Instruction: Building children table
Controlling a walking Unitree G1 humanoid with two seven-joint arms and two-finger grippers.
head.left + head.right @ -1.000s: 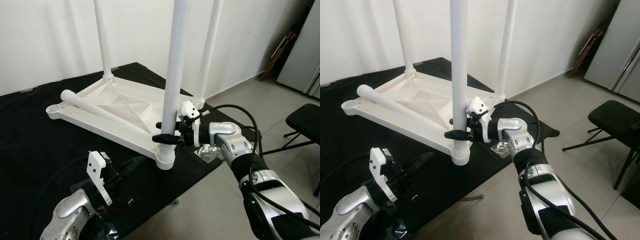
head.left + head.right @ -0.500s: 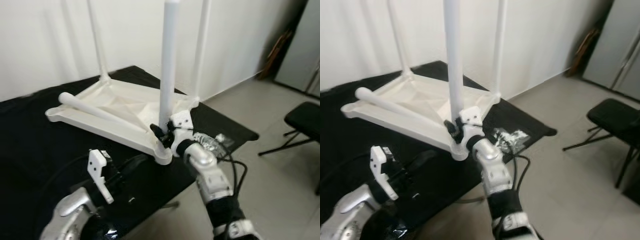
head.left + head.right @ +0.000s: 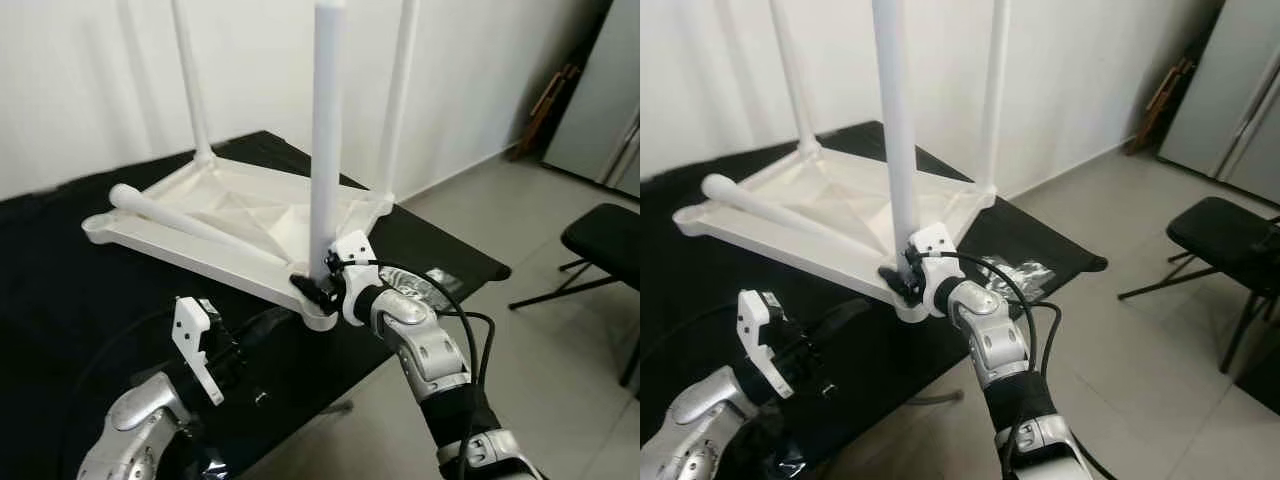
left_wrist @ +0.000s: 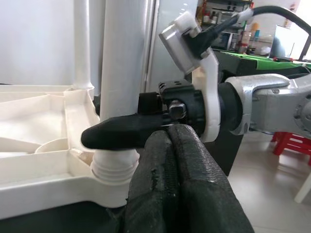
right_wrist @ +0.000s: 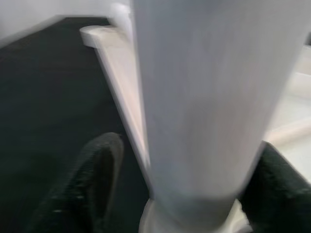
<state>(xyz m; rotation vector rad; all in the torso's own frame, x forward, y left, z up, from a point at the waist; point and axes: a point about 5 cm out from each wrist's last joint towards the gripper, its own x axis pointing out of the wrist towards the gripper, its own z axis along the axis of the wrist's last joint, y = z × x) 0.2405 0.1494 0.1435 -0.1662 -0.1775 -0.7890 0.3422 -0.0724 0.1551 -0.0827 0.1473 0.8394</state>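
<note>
1. Right end effector [image 3: 312,283] is reaching in from the robot's right and holding its two black fingers open on either side of the near table leg [image 3: 325,140], just above the corner socket [image 3: 320,312] where that leg is seated.
2. Lying upside down on the black cloth [image 3: 60,260], the white children's table [image 3: 230,215] is pointing three fitted legs straight up, while a fourth leg [image 3: 195,225] is resting loose and slantwise across its underside.
3. Running vertically, the near leg's long axis is crossing the fingers at a right angle, so any twisting or pressing home would probably be turning about that upright line.
4. Left end effector [image 3: 262,335], fingers pressed together and holding nothing, is hovering low over the cloth just short of the same corner, leaving the right arm the nearer one.
</note>
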